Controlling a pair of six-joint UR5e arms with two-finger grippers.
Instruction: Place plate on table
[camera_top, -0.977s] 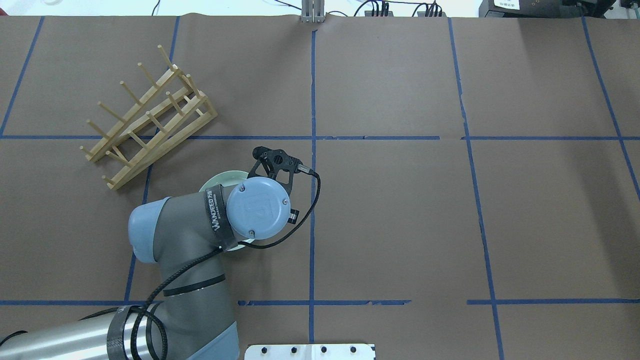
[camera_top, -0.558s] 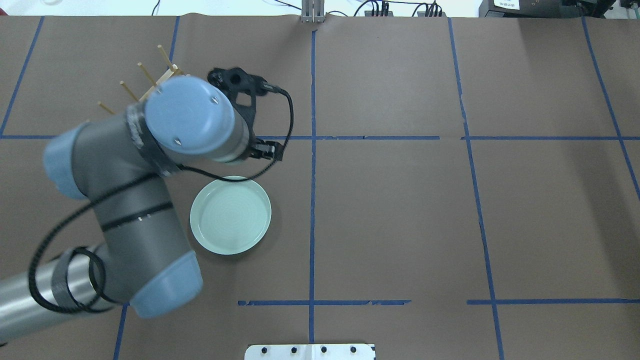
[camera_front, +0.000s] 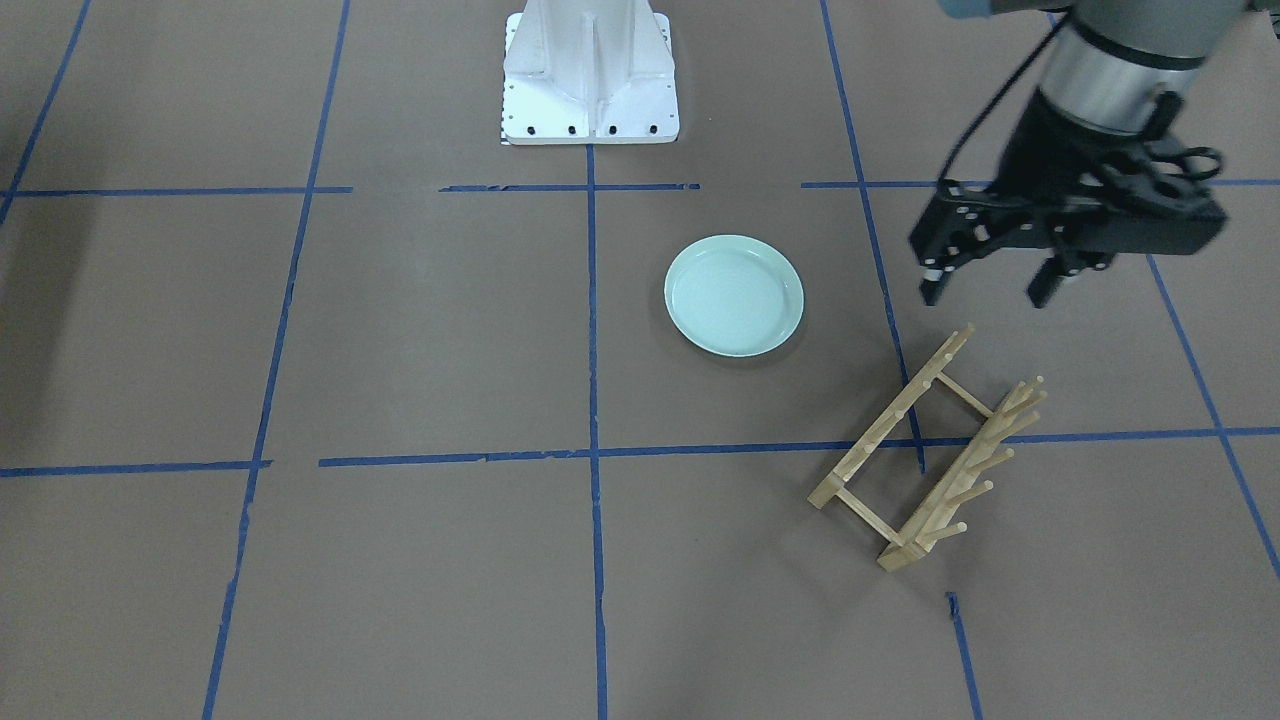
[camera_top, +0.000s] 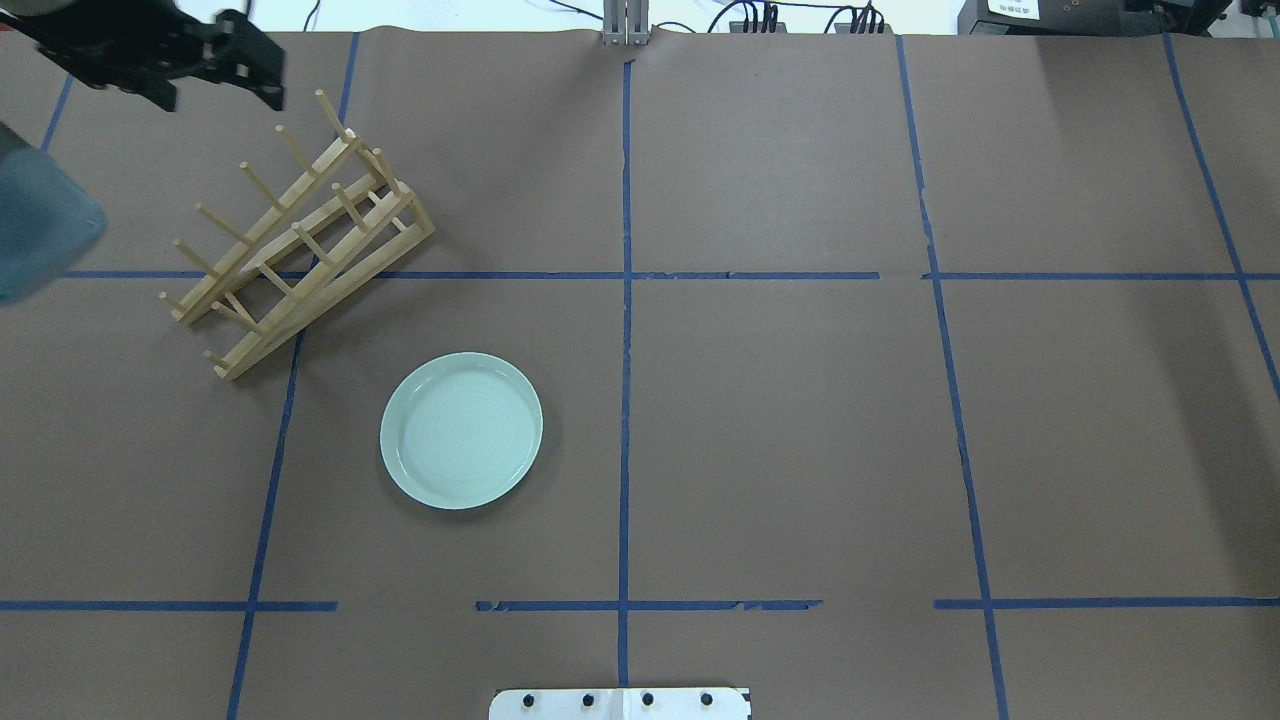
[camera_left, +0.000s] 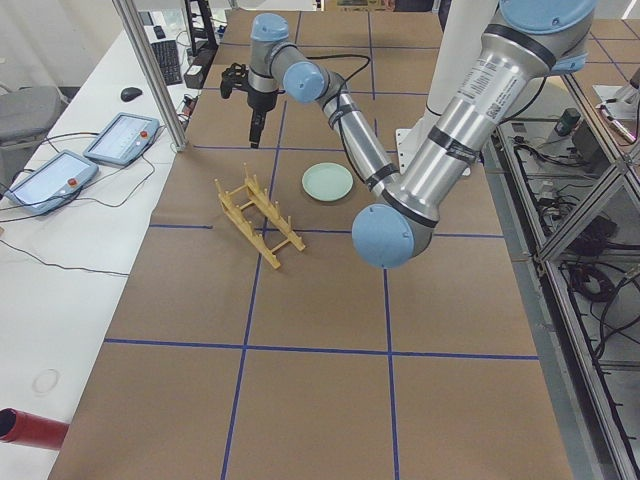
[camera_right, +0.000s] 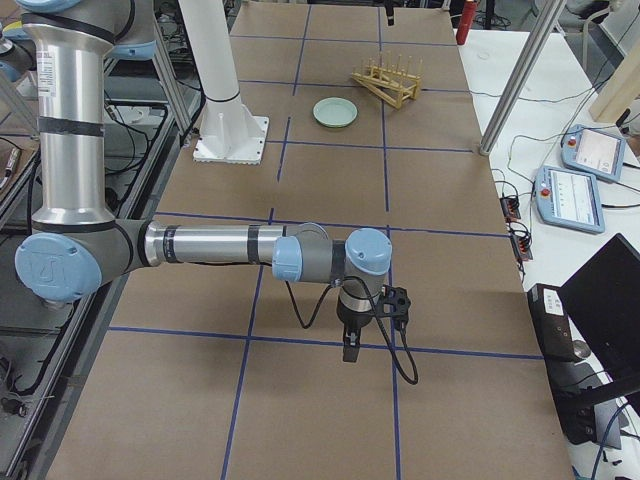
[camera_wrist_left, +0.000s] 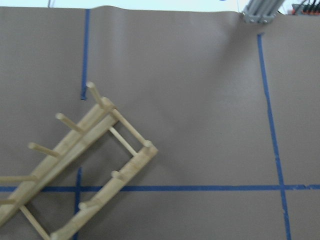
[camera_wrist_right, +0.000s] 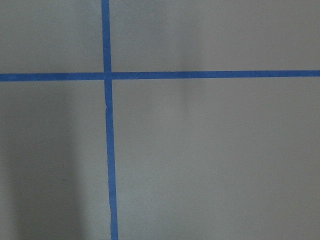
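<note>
The pale mint-green plate (camera_top: 461, 430) lies flat and free on the brown table (camera_top: 800, 430), in the square near the robot base; it also shows in the front view (camera_front: 734, 295) and both side views (camera_left: 328, 181) (camera_right: 335, 112). My left gripper (camera_front: 988, 290) is open and empty. It hangs high at the table's far left (camera_top: 218, 98), past the wooden rack and well away from the plate. My right gripper (camera_right: 350, 345) points down close above the table far to the right; I cannot tell whether it is open or shut.
The wooden peg rack (camera_top: 300, 235) stands on the table between the plate and my left gripper, and fills the lower left of the left wrist view (camera_wrist_left: 85, 165). The white robot base (camera_front: 590, 75) is nearer to me than the plate. Control tablets (camera_left: 120, 135) lie off the table's far edge.
My left arm, which was covering the plate, rose and swung away to the far left past the rack. The plate stays flat on the table in the same spot.
</note>
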